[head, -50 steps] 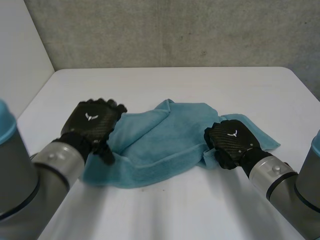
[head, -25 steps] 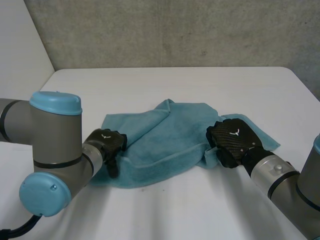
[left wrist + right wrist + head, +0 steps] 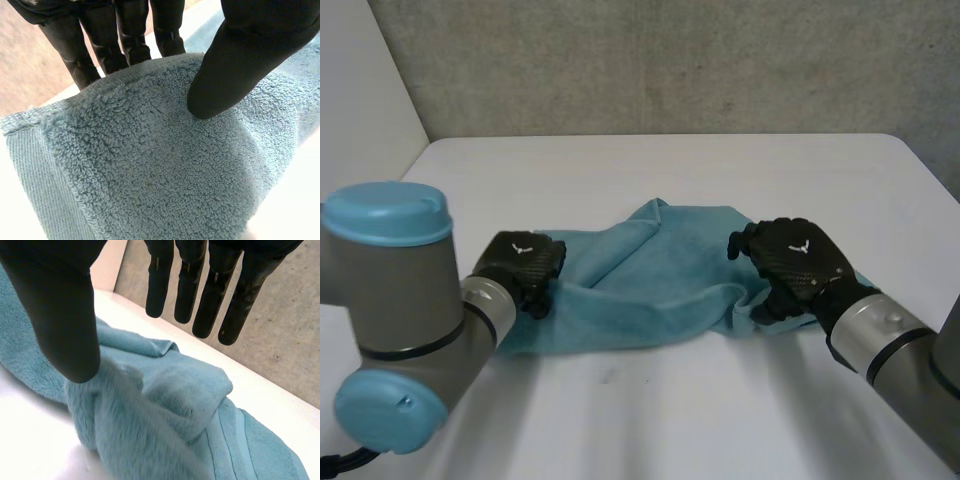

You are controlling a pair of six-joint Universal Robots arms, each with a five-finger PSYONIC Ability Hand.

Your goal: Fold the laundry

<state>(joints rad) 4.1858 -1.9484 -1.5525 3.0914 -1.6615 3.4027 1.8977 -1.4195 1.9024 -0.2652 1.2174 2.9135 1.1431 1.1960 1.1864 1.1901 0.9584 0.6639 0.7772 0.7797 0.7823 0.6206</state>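
A light-blue towel point(image 3: 650, 270) lies rumpled in the middle of the white table point(image 3: 650, 400). My left hand point(image 3: 520, 265) is at the towel's left edge. In the left wrist view its thumb point(image 3: 235, 65) presses on top of the towel point(image 3: 160, 175) while its fingers point(image 3: 125, 35) curl behind the edge, pinching the cloth. My right hand point(image 3: 795, 262) hovers over the towel's right part. Seen from the right wrist, its fingers point(image 3: 200, 285) are straight and its thumb point(image 3: 60, 315) stands apart, with the bunched towel point(image 3: 165, 410) below them and nothing gripped.
A grey concrete wall point(image 3: 670, 60) runs behind the table's far edge. A white panel point(image 3: 360, 110) stands at the far left. Bare table surface lies in front of and beyond the towel.
My left arm swung in and its hand came down on the towel's left edge and closed on it. My right hand opened, released the bunched cloth and rose a little.
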